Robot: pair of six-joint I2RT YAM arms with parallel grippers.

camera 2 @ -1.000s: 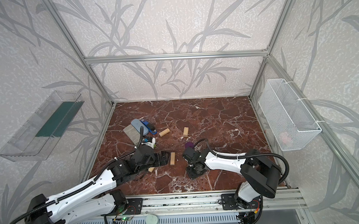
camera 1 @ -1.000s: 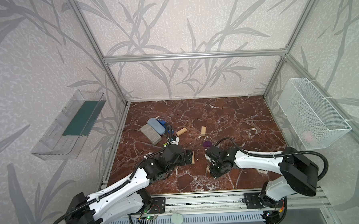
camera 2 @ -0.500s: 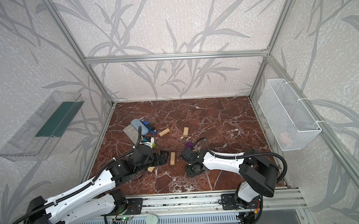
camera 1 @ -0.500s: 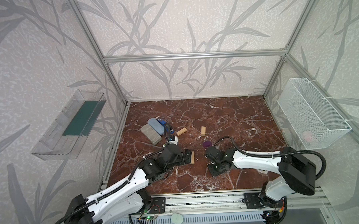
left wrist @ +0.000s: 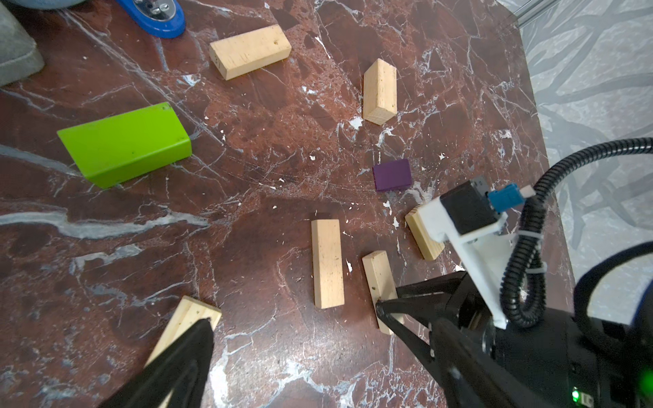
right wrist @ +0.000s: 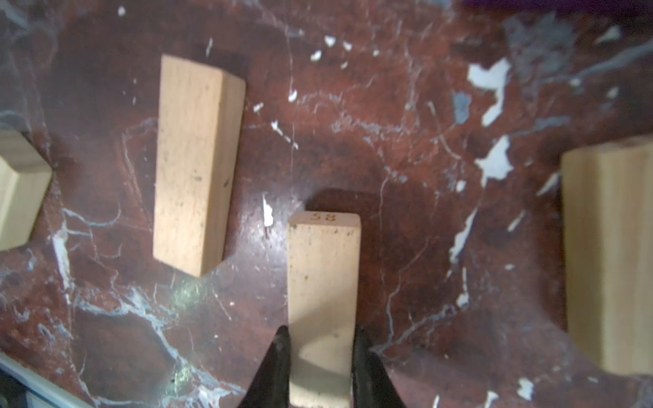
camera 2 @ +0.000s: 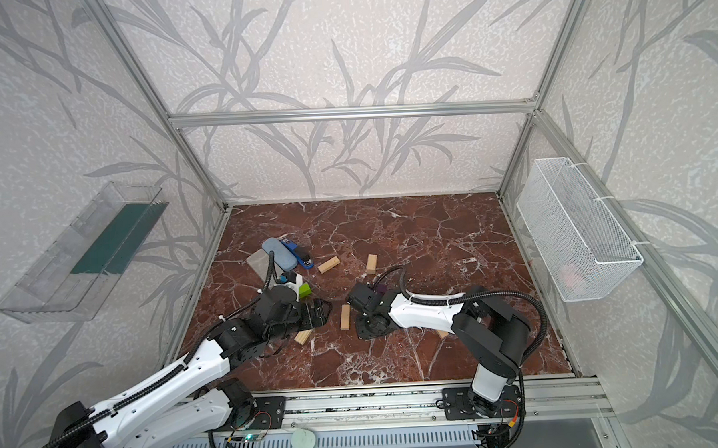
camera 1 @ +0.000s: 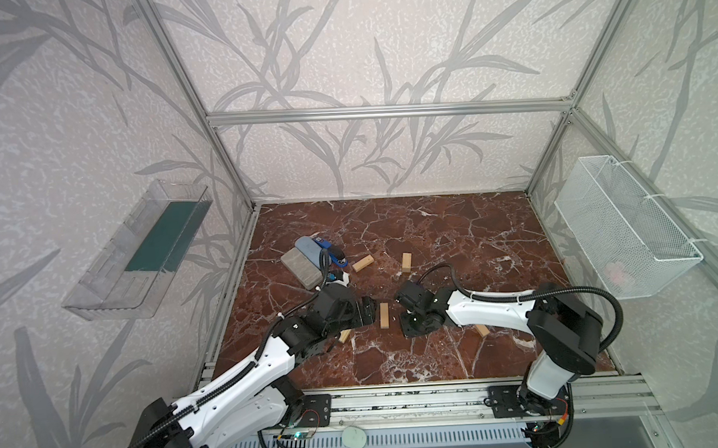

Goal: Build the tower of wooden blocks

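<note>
Near the front, the right gripper (right wrist: 319, 341) clamps a wood brick (right wrist: 323, 275); the left gripper (left wrist: 293, 316) stands wide open facing a flat brick (left wrist: 327, 263) beside it. Farther back lie a green brick (left wrist: 123, 143), purple block (left wrist: 392, 175) and two more bricks (left wrist: 249, 51).

nine small blocks in all: seven pale wood blocks (left wrist: 249, 51) (left wrist: 380, 92) (left wrist: 327, 263) (left wrist: 378, 279) (left wrist: 422, 236) (left wrist: 185, 323), one lime-green block (left wrist: 123, 141), one purple block (left wrist: 392, 175). also one grey-blue case (camera 1: 308, 247), one grey pad (camera 1: 302, 269), one blue-and-black stapler (camera 1: 334, 255), two robot arms (camera 1: 239, 384) (camera 1: 486, 311), one clear wall tray (camera 1: 138, 251), one wire basket (camera 1: 624, 230).
</note>
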